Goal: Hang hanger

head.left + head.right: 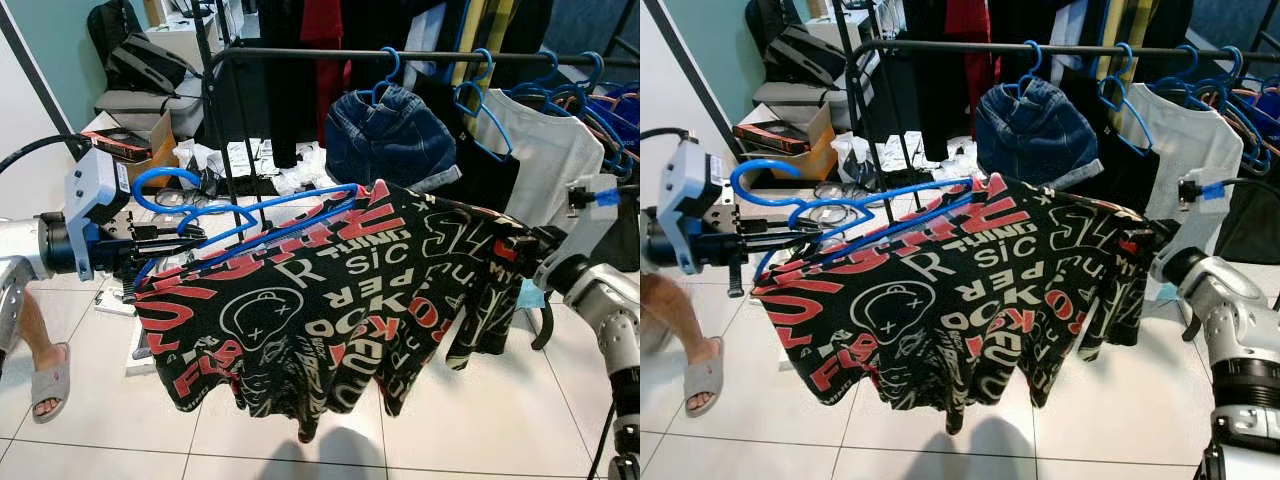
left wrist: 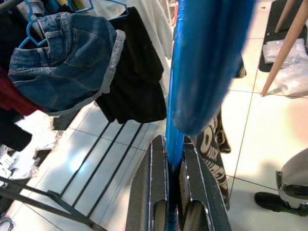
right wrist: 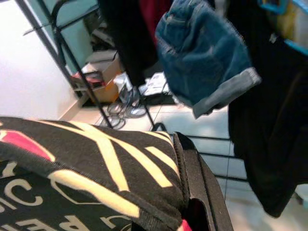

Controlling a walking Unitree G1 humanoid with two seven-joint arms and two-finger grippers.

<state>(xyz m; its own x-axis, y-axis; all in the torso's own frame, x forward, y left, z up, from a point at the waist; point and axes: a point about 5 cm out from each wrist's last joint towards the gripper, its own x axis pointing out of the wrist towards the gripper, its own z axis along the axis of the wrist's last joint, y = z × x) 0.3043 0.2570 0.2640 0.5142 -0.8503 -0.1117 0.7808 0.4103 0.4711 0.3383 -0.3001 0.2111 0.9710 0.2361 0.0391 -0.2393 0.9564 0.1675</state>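
The blue plastic hanger [image 1: 240, 215] carries a black T-shirt printed with red and white lettering [image 1: 330, 300], held out level in front of the black metal clothes rail [image 1: 420, 55] and below it. The left gripper [image 1: 165, 245] has its fingers [image 2: 159, 192] pinched narrow on the hanger's blue bar near the hook, at the shirt's left end. The right gripper [image 3: 192, 202] sits at the shirt's right end with cloth draped over its fingers; whether they clamp anything cannot be told. Beyond the shirt, folded denim shorts [image 1: 390, 135] and a white top [image 1: 545, 150] hang from the rail on blue hangers. A person's sandalled foot [image 1: 45, 375] stands on the tiled floor [image 1: 480, 420], left of the shirt.
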